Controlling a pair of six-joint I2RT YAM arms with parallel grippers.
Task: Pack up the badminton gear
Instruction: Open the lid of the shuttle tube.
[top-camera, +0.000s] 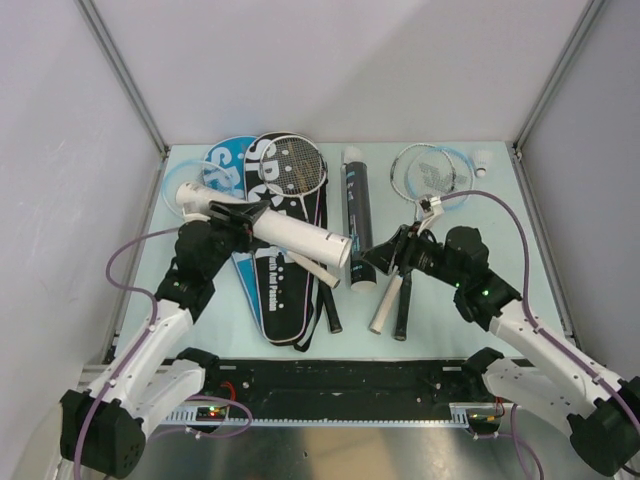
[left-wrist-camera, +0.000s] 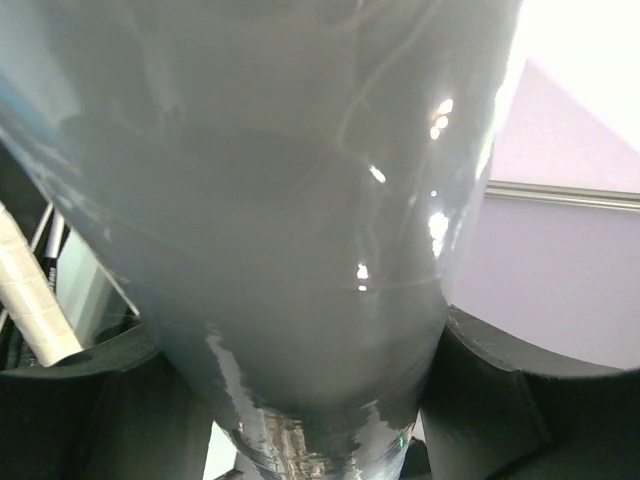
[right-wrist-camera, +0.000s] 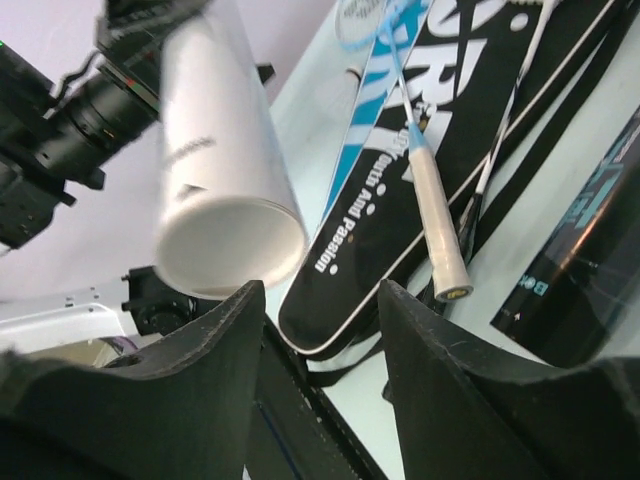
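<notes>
Your left gripper (top-camera: 238, 214) was clamped round the white tube (top-camera: 290, 236), holding it lifted over the black cover (top-camera: 275, 290), one end pointing toward your right gripper (top-camera: 388, 256). That gripper's jaws stood apart with nothing between them, high above the table, near the end of the white tube. Two racket handles (top-camera: 390, 300) lay nearer you, and a shuttlecock (top-camera: 483, 160) sat in the far right corner.
</notes>
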